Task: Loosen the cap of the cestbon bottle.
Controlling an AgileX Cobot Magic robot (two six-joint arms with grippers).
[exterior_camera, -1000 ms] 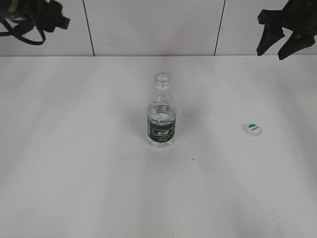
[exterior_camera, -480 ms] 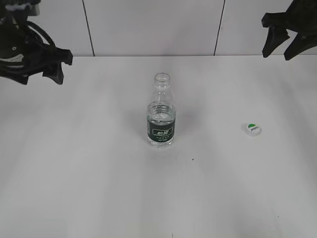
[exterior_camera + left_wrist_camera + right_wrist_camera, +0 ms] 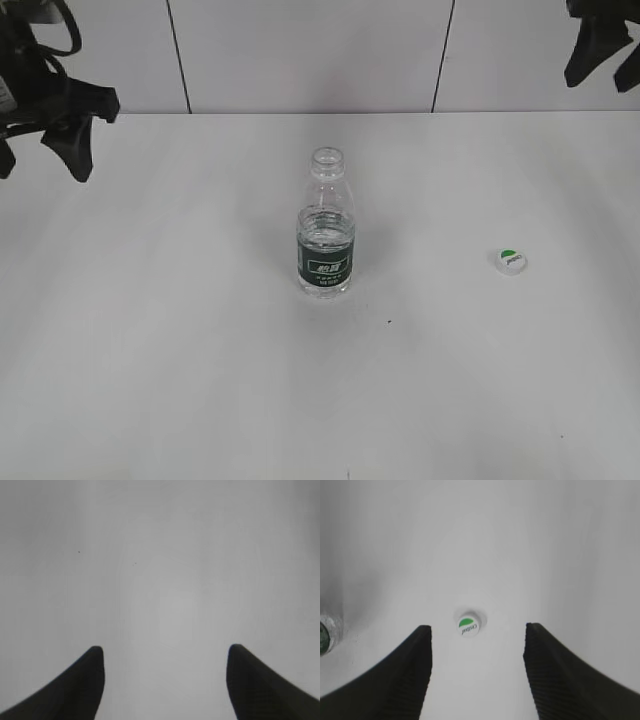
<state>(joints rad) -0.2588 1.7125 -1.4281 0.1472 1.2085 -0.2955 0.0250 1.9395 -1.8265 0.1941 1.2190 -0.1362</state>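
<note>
Cestbon bottle [image 3: 326, 225] upright near the middle of the white surface [image 3: 180, 350], a little toward the far edge, mouth open and uncapped, water up to about the top of the dark green label band. A sliver of the same bottle at the left border of the right wrist view [image 3: 325, 632].

Cap [image 3: 510, 261] flat on the surface well apart from the bottle, toward the right edge, green leaf mark facing up. Same cap [image 3: 468, 624] in the right wrist view, between the two dark fingers and beyond their tips, touching neither.

Left gripper [image 3: 40, 150] raised over the far left corner of the surface, well apart from the bottle. In the left wrist view, left gripper [image 3: 165, 652] with fingers [image 3: 80, 690] spread wide, nothing but bare surface between them, nothing held.

Right gripper [image 3: 605, 75] high at the far right corner, partly cut off by the top border of the exterior view, clear of both cap and bottle. In the right wrist view, right gripper [image 3: 477, 627] with fingers [image 3: 405, 670] wide apart and empty, hanging above the surface without contact.

Tiled wall [image 3: 300, 50] with dark seams behind the far edge. A tiny dark speck [image 3: 390, 321] on the surface in front of the bottle.
</note>
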